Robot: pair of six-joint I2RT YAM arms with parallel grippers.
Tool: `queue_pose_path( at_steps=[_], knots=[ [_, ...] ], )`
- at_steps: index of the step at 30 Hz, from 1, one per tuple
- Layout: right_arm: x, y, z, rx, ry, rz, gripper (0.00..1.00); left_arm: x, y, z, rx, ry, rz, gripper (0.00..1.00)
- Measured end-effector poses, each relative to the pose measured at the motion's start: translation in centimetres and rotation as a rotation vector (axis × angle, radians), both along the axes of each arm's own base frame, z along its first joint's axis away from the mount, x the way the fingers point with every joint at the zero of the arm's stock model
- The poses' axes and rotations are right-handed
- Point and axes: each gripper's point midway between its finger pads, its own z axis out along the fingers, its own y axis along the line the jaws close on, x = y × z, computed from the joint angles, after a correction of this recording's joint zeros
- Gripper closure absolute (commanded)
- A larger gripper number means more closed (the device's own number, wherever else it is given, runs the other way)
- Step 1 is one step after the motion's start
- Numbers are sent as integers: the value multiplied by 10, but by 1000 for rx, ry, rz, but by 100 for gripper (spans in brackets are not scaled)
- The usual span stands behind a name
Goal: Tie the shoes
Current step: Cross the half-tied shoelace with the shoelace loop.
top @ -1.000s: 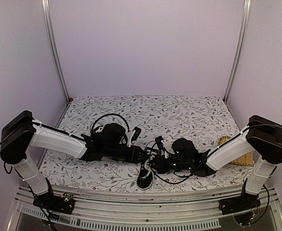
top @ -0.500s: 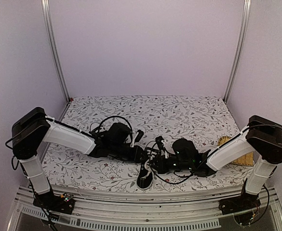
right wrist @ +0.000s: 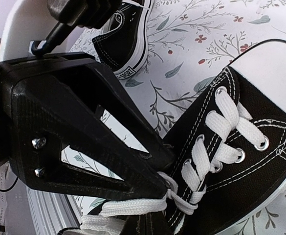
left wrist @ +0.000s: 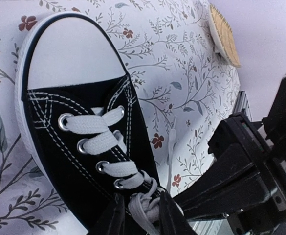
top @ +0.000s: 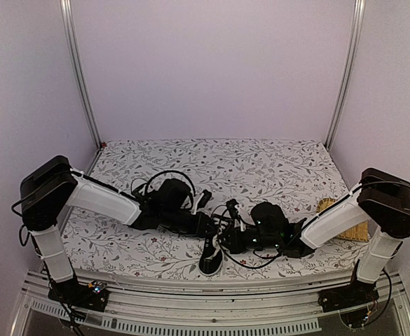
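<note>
One black shoe (top: 210,260) with a white toe cap lies near the table's front edge, toe toward the back. My two grippers meet over its top eyelets. In the left wrist view my left gripper (left wrist: 140,218) is closing on a bunch of white lace (left wrist: 143,209) at the top of that shoe (left wrist: 79,137). In the right wrist view my right gripper (right wrist: 150,225) sits shut at the bottom edge, and a flat lace strand (right wrist: 133,208) runs from the knot into it. The other shoe (top: 202,199) lies just behind on the table; the right wrist view shows this shoe (right wrist: 125,34) at its top.
A round woven wooden piece (top: 331,210) lies at the table's right side. The metal front rail (top: 205,288) runs close below the near shoe. A black cable (top: 155,171) loops over the left arm. The flowered cloth (top: 261,164) covers the table.
The left arm's elbow and forearm have shifted right and a little back, and its gripper has edged closer to the right one. The right arm and the shoes have stayed put.
</note>
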Motion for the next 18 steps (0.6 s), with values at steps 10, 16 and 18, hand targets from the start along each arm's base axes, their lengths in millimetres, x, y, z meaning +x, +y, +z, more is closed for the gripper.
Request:
queue_pose_path(
  at_steps=[10,16,18],
  knots=[
    [-1,-1,-2,-4,3,0,98,-5,-6,2,-50,31,-16,98],
    [-2,-2,-3,-5,5,3,98,-8,-6,3,-83,46,-15,100],
    [-2,-2,-3,-5,5,3,98,-8,-6,2,-87,47,-11,100]
  ],
)
